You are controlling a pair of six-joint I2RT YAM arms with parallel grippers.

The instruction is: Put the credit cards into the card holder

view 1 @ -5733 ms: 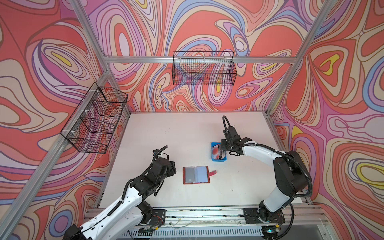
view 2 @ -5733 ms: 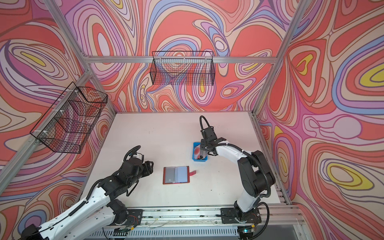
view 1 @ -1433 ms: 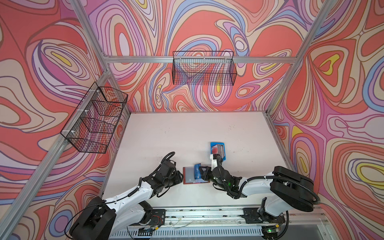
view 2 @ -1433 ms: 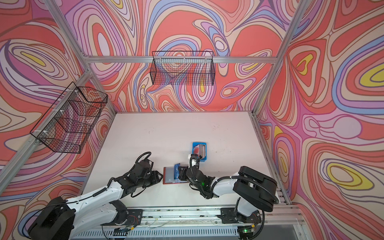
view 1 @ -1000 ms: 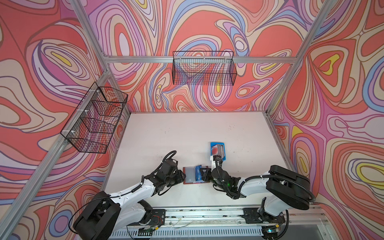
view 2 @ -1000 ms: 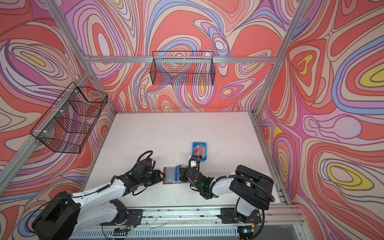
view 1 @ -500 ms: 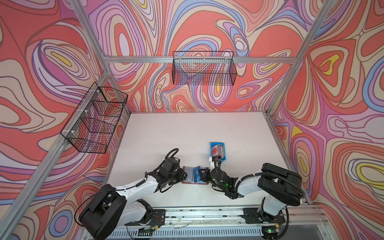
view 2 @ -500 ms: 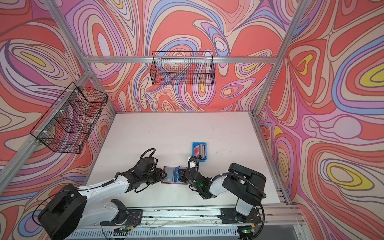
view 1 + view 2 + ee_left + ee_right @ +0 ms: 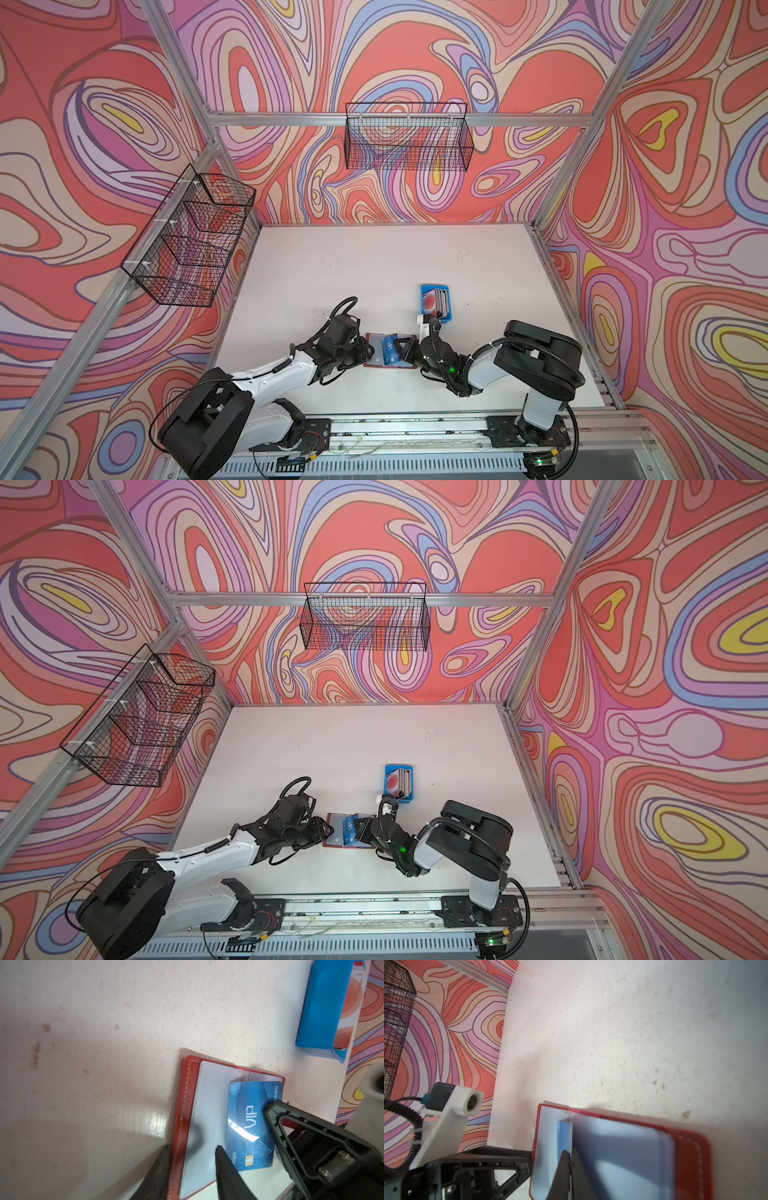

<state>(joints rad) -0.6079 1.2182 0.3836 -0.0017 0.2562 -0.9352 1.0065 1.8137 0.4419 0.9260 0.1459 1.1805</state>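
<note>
The red card holder (image 9: 375, 358) lies open on the table near its front edge, clear sleeves up. My right gripper (image 9: 570, 1154) is shut on a light blue credit card (image 9: 249, 1122) printed VIP. It holds the card tilted over the holder's sleeves (image 9: 623, 1147). Whether the card's edge is inside a sleeve I cannot tell. My left gripper (image 9: 192, 1148) is open and straddles the holder's stitched red edge (image 9: 184, 1105). One finger (image 9: 164, 1167) is outside that edge and the other is over the sleeve. More credit cards (image 9: 432, 304), one with a red circle, stand in the blue tray.
The blue tray (image 9: 434, 287) sits just behind the holder, slightly right, and shows as the blue tray (image 9: 320, 1012) in the left wrist view. Wire baskets (image 9: 407, 141) hang on the back and left walls. Both arms meet low over the table's front middle.
My left gripper has moved right to the holder's left edge and its jaws have narrowed. The right gripper has shut on the blue card and brought it from the tray to over the holder.
</note>
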